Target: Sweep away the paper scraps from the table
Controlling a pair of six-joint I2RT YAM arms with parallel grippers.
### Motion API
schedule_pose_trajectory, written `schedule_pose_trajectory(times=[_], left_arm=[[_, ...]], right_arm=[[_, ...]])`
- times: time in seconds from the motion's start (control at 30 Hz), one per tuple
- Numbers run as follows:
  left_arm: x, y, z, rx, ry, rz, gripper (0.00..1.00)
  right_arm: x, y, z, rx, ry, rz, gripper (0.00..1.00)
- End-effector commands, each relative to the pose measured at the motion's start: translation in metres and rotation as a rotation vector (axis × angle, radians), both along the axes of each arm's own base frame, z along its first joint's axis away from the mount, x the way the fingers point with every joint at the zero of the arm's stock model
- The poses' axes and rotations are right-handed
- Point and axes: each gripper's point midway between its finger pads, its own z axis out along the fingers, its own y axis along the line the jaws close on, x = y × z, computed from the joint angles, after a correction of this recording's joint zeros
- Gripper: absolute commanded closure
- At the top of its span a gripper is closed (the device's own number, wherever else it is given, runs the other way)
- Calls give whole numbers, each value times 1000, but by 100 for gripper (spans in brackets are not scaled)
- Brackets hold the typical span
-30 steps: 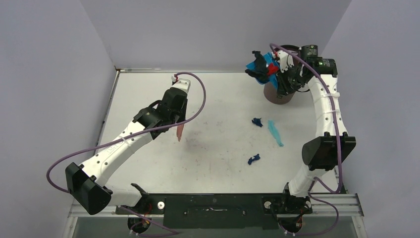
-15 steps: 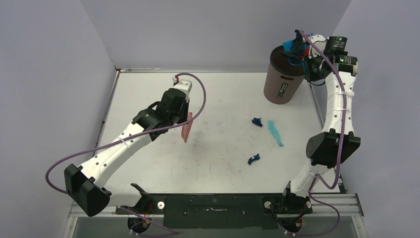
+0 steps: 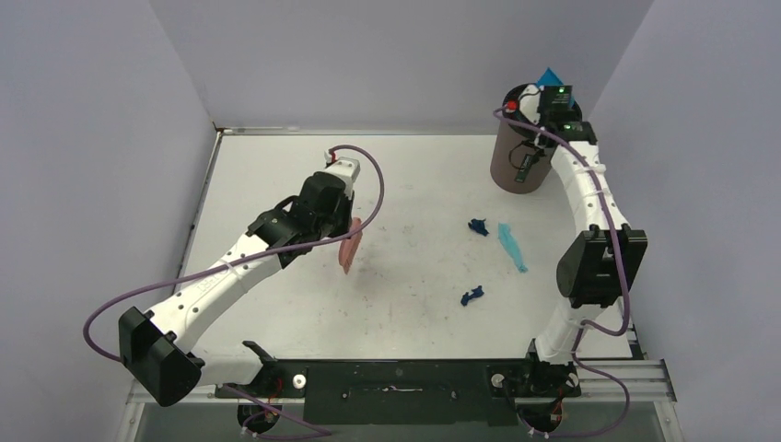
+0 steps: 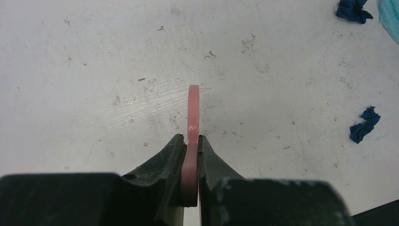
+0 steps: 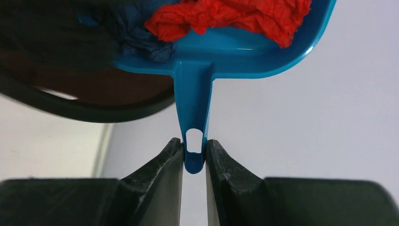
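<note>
Three paper scraps lie on the white table (image 3: 414, 184): a dark blue one (image 3: 477, 226), a light-blue strip (image 3: 512, 246) and another dark blue one (image 3: 472, 296). My left gripper (image 3: 343, 238) is shut on the pink hand brush (image 3: 348, 250), held above the table left of the scraps. In the left wrist view the brush (image 4: 193, 106) sticks out from the gripper (image 4: 190, 141). My right gripper (image 5: 194, 146) is shut on the handle of the blue dustpan (image 5: 235, 56), tipped over the bin. It holds a red scrap (image 5: 235, 16) and a dark blue scrap (image 5: 136, 37).
A dark brown cylindrical bin (image 3: 518, 161) stands at the table's back right; its dark rim (image 5: 84, 106) shows under the dustpan. Grey-lilac walls close in the left, back and right. The dustpan's tip (image 3: 550, 77) shows above the bin.
My right arm swung the dustpan with its scraps from the bin's left side round to over the bin's far rim. My left arm moved the brush slightly right.
</note>
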Motion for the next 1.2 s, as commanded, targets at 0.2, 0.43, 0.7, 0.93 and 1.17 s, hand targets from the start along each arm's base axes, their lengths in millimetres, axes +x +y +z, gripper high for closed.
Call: schedule_pose_trajectory(times=[0.2,0.43,0.7,0.93,1.17], left_arm=[[-3,-29,15,-98,-61,-141,100],[-10,-26,20,-116,-95,-167,100],[-18,-30,29,-167,-108,-187,100],[-32,-69,57,-291,-93,-301,100],[-60,-146,82,-361,-69,-439,100]], right_arm=[[-31,-26,105,-563,-110,-145,95],[-37,-27,117,-488,-126,-162,95],[-60,-23,121,-382,-155,-180,95],[-104,2,100,-65,-197,-111,95],[-159,43,-18,391,13,14,95]])
